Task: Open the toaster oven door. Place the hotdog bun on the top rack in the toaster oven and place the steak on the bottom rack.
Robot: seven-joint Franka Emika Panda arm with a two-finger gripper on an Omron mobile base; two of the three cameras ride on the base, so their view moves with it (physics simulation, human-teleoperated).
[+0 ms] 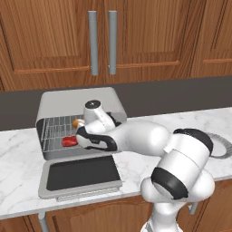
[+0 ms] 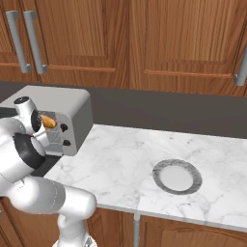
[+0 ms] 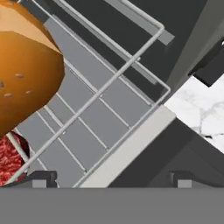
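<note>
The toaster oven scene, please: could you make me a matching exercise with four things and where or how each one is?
Things:
1. bun
2. steak
3. door
4. plate

Places or states:
A. folded down flat on the counter in front of the oven
B. on the lower rack, red
C. alone on the marble, to the right of the oven
D. on the upper rack, orange-brown

Pairs: 1-D, 2-B, 3-A, 4-C
</note>
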